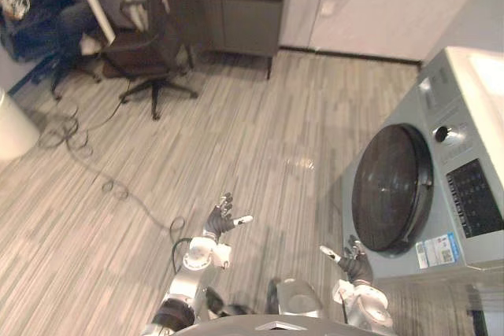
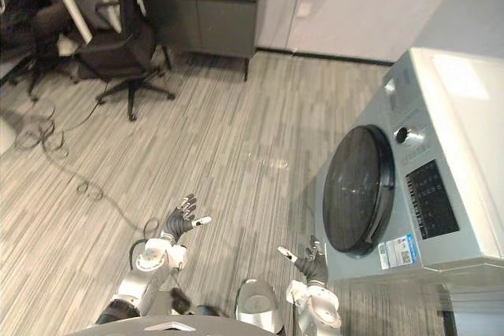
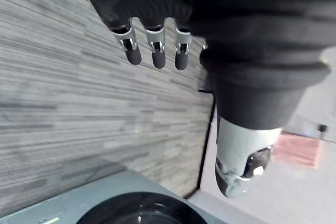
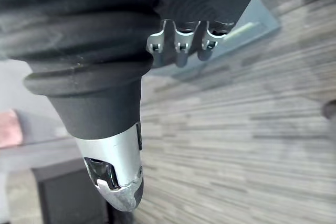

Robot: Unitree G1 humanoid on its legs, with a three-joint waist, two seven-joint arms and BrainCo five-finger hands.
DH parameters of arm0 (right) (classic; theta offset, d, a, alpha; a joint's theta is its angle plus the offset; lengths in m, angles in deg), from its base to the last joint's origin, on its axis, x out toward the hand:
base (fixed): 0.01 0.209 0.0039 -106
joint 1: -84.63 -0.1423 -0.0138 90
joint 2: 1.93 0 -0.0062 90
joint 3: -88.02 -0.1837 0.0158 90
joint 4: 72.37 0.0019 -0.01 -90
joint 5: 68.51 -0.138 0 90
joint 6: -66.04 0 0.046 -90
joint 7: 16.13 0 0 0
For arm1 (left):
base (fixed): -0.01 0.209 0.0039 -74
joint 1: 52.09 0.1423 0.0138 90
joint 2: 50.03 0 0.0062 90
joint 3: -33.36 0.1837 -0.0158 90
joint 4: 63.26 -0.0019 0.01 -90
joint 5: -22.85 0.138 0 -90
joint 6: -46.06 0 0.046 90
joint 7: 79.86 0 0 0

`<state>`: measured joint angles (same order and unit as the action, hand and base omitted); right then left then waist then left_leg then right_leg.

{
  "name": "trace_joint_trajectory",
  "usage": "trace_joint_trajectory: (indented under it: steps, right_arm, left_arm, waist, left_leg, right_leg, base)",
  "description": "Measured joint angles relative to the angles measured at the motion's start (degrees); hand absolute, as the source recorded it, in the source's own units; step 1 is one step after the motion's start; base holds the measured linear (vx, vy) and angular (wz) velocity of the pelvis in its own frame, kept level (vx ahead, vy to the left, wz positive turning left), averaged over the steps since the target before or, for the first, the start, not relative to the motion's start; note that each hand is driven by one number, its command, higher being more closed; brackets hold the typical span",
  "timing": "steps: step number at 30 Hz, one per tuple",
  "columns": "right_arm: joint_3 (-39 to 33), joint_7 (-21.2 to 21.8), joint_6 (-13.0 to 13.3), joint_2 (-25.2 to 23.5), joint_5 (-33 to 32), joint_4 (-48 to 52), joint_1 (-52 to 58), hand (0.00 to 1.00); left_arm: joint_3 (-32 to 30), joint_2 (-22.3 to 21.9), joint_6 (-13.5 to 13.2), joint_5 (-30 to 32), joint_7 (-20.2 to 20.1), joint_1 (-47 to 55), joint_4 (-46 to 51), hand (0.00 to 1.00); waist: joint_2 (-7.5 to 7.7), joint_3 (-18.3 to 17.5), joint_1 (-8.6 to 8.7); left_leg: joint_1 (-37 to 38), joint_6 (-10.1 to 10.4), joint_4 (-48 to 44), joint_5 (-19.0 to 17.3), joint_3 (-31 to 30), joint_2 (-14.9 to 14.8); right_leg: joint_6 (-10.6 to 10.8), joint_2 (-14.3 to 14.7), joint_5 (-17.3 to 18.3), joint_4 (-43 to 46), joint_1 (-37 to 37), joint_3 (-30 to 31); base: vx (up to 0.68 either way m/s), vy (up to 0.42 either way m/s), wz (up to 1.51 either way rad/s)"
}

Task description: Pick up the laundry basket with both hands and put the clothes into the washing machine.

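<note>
Grey plank floor (image 1: 260, 139) stretches wide from us to the far cabinet (image 1: 224, 21) and chair (image 1: 146, 45). Our left hand (image 1: 222, 218) and right hand (image 1: 353, 261) hang over it, fingers spread, holding nothing. The washing machine (image 1: 429, 96) stands on the right with its round door (image 1: 391, 188) closed, its near edge beside our right hand.

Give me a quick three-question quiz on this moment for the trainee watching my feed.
1. True or false: the round door of the washing machine is shut.
2. What is the left hand holding? A) a basket handle B) a piece of cloth C) nothing, its fingers are straight and spread over the floor
3. Short answer: which hand is nearer the washing machine?

Key: 1 true. 2 C. 3 the right hand, open and empty, just in front of the machine's lower corner.
</note>
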<state>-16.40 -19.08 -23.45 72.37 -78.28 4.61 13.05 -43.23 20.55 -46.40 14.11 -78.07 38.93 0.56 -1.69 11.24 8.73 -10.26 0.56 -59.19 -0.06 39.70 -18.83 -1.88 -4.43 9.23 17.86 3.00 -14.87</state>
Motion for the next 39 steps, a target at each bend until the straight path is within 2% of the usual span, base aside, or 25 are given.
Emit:
trace_joint_trajectory:
  steps: [2, 4, 6, 8, 9, 10, 12, 13, 15, 16, 19, 20, 22, 25, 27, 28, 29, 30, 31, 32, 33, 34, 35, 37, 39]
  right_arm:
    - [-1.8, -0.7, 0.4, 0.0, 0.1, 1.4, -0.1, 0.0]
    - [-2.0, -1.1, 0.4, 0.1, 0.1, 1.4, -0.6, 0.0]
    - [-1.5, -1.2, 0.4, 0.3, 0.2, 2.1, -0.7, 0.0]
    - [-1.5, -1.3, 0.4, 0.5, 0.5, 4.5, 0.4, 0.0]
    - [-1.6, -1.3, 0.7, 1.9, 0.5, 6.7, 0.3, 0.0]
    - [-1.5, -1.2, 0.7, 0.7, 0.5, 7.2, -0.5, 0.0]
    - [-1.5, -1.2, 0.8, -0.2, 0.7, 8.8, -0.4, 0.0]
    - [-1.6, -1.3, 0.8, -0.1, 1.1, 8.7, -1.4, 0.0]
    - [-2.0, -1.4, 1.3, -0.1, 1.2, 7.6, -5.0, 0.0]
    - [-3.4, -1.5, 1.9, 0.0, 1.7, 5.5, -7.6, 0.0]
    - [-9.7, -3.2, 2.8, 1.8, 4.7, 3.3, -10.9, 0.0]
    - [-11.4, -3.9, 2.7, 3.2, 5.7, 2.4, -12.5, 0.0]
    - [-13.5, -4.6, 2.7, 5.6, 6.6, 2.1, -13.8, 0.0]
    - [-15.1, -5.6, 2.7, 6.5, 10.4, 2.1, -16.0, 0.0]
    - [-14.6, -5.7, 2.7, 6.7, 11.4, 2.0, -16.6, 0.0]
    - [-13.5, -5.7, 2.7, 7.1, 12.0, 1.3, -17.2, 0.0]
    - [-12.8, -5.6, 2.6, 7.2, 12.0, 0.5, -17.6, 0.0]
    - [-12.4, -5.6, 2.5, 7.1, 12.0, 0.5, -17.5, 0.0]
    - [-11.7, -5.5, 2.4, 7.2, 12.0, 0.5, -17.4, 0.0]
    - [-10.7, -5.3, 2.4, 7.6, 11.9, 0.6, -16.7, 0.0]
    - [-10.5, -5.2, 2.5, 7.7, 11.9, 0.6, -16.5, 0.0]
    - [-10.4, -5.1, 2.8, 8.4, 11.9, 0.7, -16.4, 0.0]
    - [-10.6, -5.1, 2.9, 9.6, 11.9, 0.9, -16.8, 0.0]
    - [-11.5, -5.1, 2.9, 10.6, 11.9, 0.8, -17.4, 0.0]
    - [-11.9, -5.1, 2.8, 11.9, 11.8, 0.5, -18.0, 0.0]
  left_arm:
    - [-0.6, 0.0, -0.4, -0.1, -0.1, 0.0, 1.3, 0.0]
    - [-1.6, 0.1, -0.4, -0.1, -0.2, 0.7, 2.0, 0.0]
    - [-2.7, 0.1, -0.6, -0.1, -0.3, 1.8, 3.3, 0.0]
    - [-3.6, -0.1, -0.6, -0.1, -0.6, 2.4, 3.2, 0.0]
    - [-4.2, -0.1, -0.6, 0.0, -0.7, 2.8, 3.1, 0.0]
    - [-6.3, 0.3, -0.6, 0.0, -0.6, 2.3, 3.0, 0.0]
    - [-8.7, 0.3, -0.6, -0.1, -0.5, 2.9, 4.4, 0.0]
    - [-9.2, 0.9, -0.6, -0.1, -0.5, 3.2, 4.9, 0.0]
    - [-10.3, 3.0, -0.9, -0.1, -0.8, 3.5, 6.2, 0.0]
    - [-11.8, 3.9, -0.9, -0.1, -0.9, 2.9, 5.9, 0.0]
    - [-13.3, 4.5, -0.9, -0.1, -1.2, 0.9, 4.2, 0.0]
    - [-13.5, 4.6, -1.0, -0.1, -1.2, -0.2, 3.8, 0.0]
    - [-12.9, 4.4, -1.2, -0.1, -1.2, -2.0, 2.3, 0.0]
    - [-12.0, 4.2, -1.4, -0.1, -1.2, -3.6, 0.4, 0.0]
    - [-12.1, 3.4, -1.4, -0.1, -1.3, -1.8, 0.2, 0.0]
    - [-12.1, 3.3, -1.4, -0.3, -1.3, -0.5, 0.1, 0.0]
    - [-12.0, 3.3, -1.3, -1.0, -1.3, 0.9, -0.8, 0.0]
    - [-11.9, 3.3, -1.2, -1.2, -1.4, 1.5, -1.6, 0.0]
    - [-11.2, 3.4, -0.9, -1.3, -1.4, 2.7, -2.0, 0.0]
    - [-10.3, 3.6, -0.4, -1.2, -2.1, 4.7, -2.0, 0.0]
    - [-9.8, 3.6, -0.3, -1.2, -2.2, 5.0, -2.0, 0.0]
    - [-8.4, 3.5, -0.3, -1.2, -2.4, 5.5, -1.9, 0.0]
    - [-6.3, 3.2, -0.3, -1.2, -3.1, 4.4, -1.5, 0.0]
    - [-5.9, 2.8, -0.3, -1.2, -3.5, 3.1, -1.4, 0.0]
    - [-5.8, 2.8, -0.3, -1.1, -3.5, 2.5, -1.3, 0.0]
  waist:
    - [-0.28, -0.3, -0.97]
    - [0.25, -0.6, -0.97]
    - [0.36, -0.6, -1.33]
    - [-0.58, -1.1, -1.27]
    - [-2.6, -1.7, -1.61]
    - [-0.35, -1.0, -0.75]
    - [0.94, -0.8, -2.12]
    - [1.0, -0.9, -2.54]
    - [0.09, -0.4, -2.03]
    - [0.4, -0.2, -2.08]
    - [-2.07, 1.6, -1.25]
    - [-2.95, 2.4, -1.09]
    - [-4.46, 2.8, -0.83]
    - [-2.36, 4.1, -0.79]
    - [-2.15, 4.1, -1.11]
    - [-2.34, 4.4, -1.16]
    - [-2.64, 4.7, -1.68]
    - [-2.67, 4.7, -2.04]
    - [-2.7, 4.8, -2.32]
    - [-2.77, 5.1, -2.39]
    - [-2.63, 5.1, -2.48]
    - [-1.95, 5.5, -2.73]
    - [-1.9, 5.6, -2.59]
    - [-1.5, 6.2, -2.63]
    - [-1.59, 6.6, -3.26]
  left_leg:
    - [-0.7, -2.0, 1.4, -6.6, 0.1, -5.2]
    - [-0.1, -1.5, 13.1, -9.3, -1.9, -5.5]
    - [1.0, -0.5, 29.7, -9.1, -7.1, -3.2]
    - [2.9, 0.4, 45.1, -5.1, -12.0, -0.6]
    - [4.1, 3.6, 49.6, -1.5, -12.7, 0.2]
    - [4.3, 5.7, 47.2, -3.6, -8.9, 2.0]
    - [4.0, 4.9, 42.0, -7.3, -4.3, 2.1]
    - [4.5, 4.6, 41.3, -8.2, -3.0, 1.9]
    - [6.2, 4.7, 42.2, -10.0, 2.5, 1.7]
    - [6.8, 5.0, 41.8, -10.7, 5.0, 2.0]
    - [7.3, 6.4, 37.2, -12.2, 5.0, 1.4]
    - [6.2, 7.7, 34.2, -14.8, 3.9, 0.3]
    - [7.5, 7.4, 34.2, -16.9, 2.5, 0.0]
    - [9.9, 7.5, 32.6, -17.3, 2.9, 1.3]
    - [10.2, 7.4, 29.8, -17.2, 2.9, -0.2]
    - [10.2, 6.2, 25.7, -17.0, 2.6, -2.8]
    - [9.5, 0.9, 19.8, -15.2, 1.6, -6.7]
    - [8.7, -2.2, 16.5, -13.4, 0.4, -8.5]
    - [7.8, -7.0, 12.3, -10.1, -1.4, -11.1]
    - [6.8, -10.8, 7.2, -3.3, -3.8, -15.1]
    - [6.4, -10.9, 5.8, -0.5, -4.5, -16.3]
    - [5.2, -8.5, 3.8, -2.9, -5.5, -16.9]
    - [1.2, -5.5, 3.6, -8.5, -6.8, -14.9]
    - [-3.2, -2.9, 6.9, -12.7, -8.6, -9.6]
    - [-7.2, 0.6, 16.2, -14.6, -10.6, -1.5]
  right_leg:
    - [0.2, 0.3, -0.3, -2.0, 0.2, 6.8]
    - [1.3, -0.7, -0.6, -2.8, 1.3, 12.4]
    - [2.3, -1.5, -0.2, -2.8, 3.3, 17.7]
    - [5.3, -2.1, 0.0, -2.3, 6.2, 21.6]
    - [8.1, -1.7, 0.3, -1.4, 8.9, 24.1]
    - [9.1, -4.1, -0.5, -1.5, 9.9, 27.4]
    - [10.3, -5.3, -5.9, -2.7, 12.9, 27.3]
    - [9.3, -5.7, -8.5, -4.5, 13.7, 25.4]
    - [7.6, -5.8, -9.7, -2.6, 17.2, 14.4]
    - [4.6, -6.7, -10.7, -3.0, 18.3, 5.7]
    - [3.6, -5.5, -15.6, -7.6, 17.9, 6.6]
    - [3.7, -5.6, -16.0, -7.8, 18.0, 8.3]
    - [4.0, -4.6, -16.1, -7.8, 18.2, 8.3]
    - [7.3, -6.1, -13.8, -4.6, 18.4, 7.8]
    - [7.5, -5.9, -11.6, -1.9, 18.7, 7.4]
    - [7.3, -5.0, -9.7, -0.1, 18.0, 6.3]
    - [6.4, -3.5, -8.2, 1.2, 16.5, 5.6]
    - [5.9, -2.9, -7.5, 1.7, 15.5, 4.9]
    - [5.0, -1.9, -6.6, 2.1, 13.5, 3.9]
    - [3.4, -0.7, -5.4, 1.9, 9.3, 1.9]
    - [2.9, -0.5, -4.9, 1.6, 7.9, 1.3]
    - [2.6, -0.6, -4.2, 0.8, 6.6, 0.8]
    - [2.4, -1.6, -3.2, 0.3, 6.0, -0.1]
    - [2.4, -3.4, -2.3, 0.3, 6.0, -0.9]
    - [3.3, -5.5, -1.8, 0.3, 6.0, -2.1]
  base:
    - [0.24, 0.084, -1.23]
    - [0.2, 0.17, -1.04]
    - [0.18, 0.34, -1.24]
    - [0.15, 0.445, -1.29]
    - [0.21, 0.605, -1.3]
    - [0.18, 0.497, -1.25]
    - [0.15, 0.386, -1.42]
    - [0.12, 0.314, -2.04]
    - [0.09, 0.217, -1.66]
    - [0.09, 0.168, -1.49]
    - [0.05, 0.068, -1.1]
    - [0.01, 0.076, -0.85]
    - [-0.04, 0.092, -0.75]
    - [-0.03, 0.058, -0.31]
    - [0.0, -0.04, -0.17]
    - [0.09, -0.134, -0.16]
    - [0.11, -0.168, -0.13]
    - [0.13, -0.2, -0.04]
    - [0.18, -0.245, 0.07]
    - [0.19, -0.237, 0.13]
    - [0.22, -0.245, 0.26]
    - [0.14, -0.143, 0.53]
    - [0.14, -0.103, 0.7]
    - [0.07, 0.005, 0.62]
    - [0.04, 0.119, 0.36]
